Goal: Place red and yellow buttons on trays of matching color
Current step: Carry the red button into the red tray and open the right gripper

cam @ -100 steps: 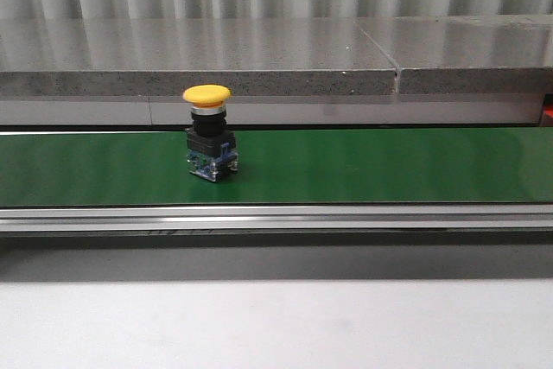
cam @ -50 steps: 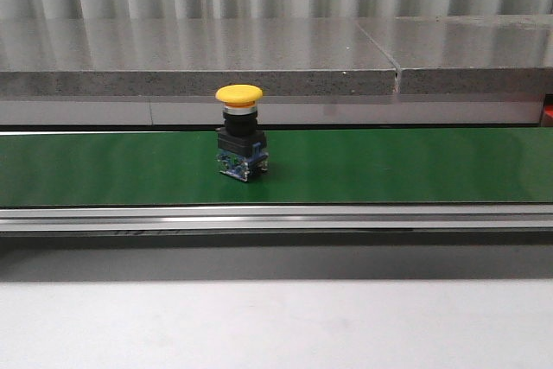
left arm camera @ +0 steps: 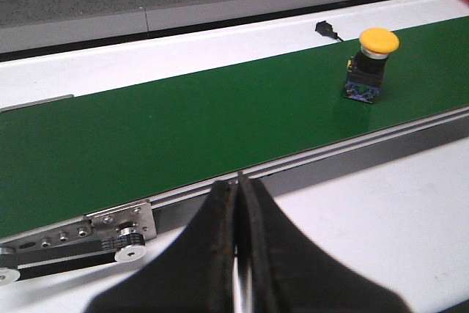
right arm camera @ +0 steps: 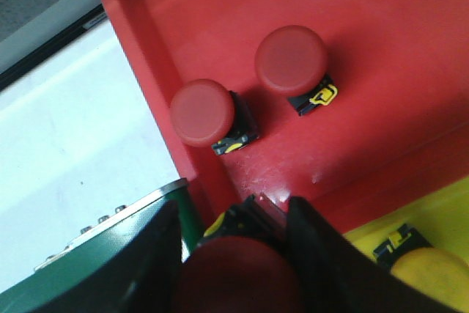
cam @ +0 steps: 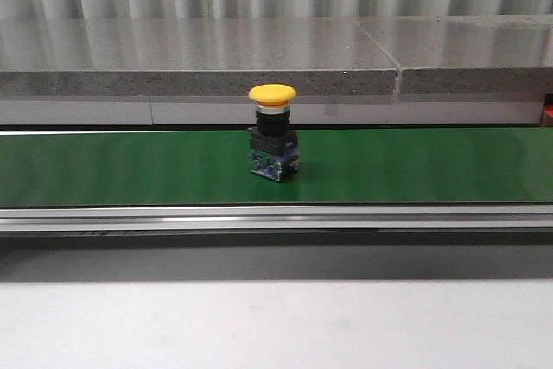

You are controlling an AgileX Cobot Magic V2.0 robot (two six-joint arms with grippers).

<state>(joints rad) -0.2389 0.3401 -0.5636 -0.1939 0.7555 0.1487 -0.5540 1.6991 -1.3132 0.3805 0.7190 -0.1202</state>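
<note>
the yellow button has ridden the green belt rightward over the last second and now stands upright about mid-belt in the front view, so the conveyor looks to be running and carrying it toward the tray end. the left gripper hangs just off the near rail of the belt with its fingers pressed together and nothing between them, well apart from the button. the right gripper is clamped around a red button, poised over the rim of the red tray, where two red buttons already sit; a yellow tray lies beside it with a button in it. my guess is the red one gets dropped first, then the yellow is picked as it arrives.
</note>
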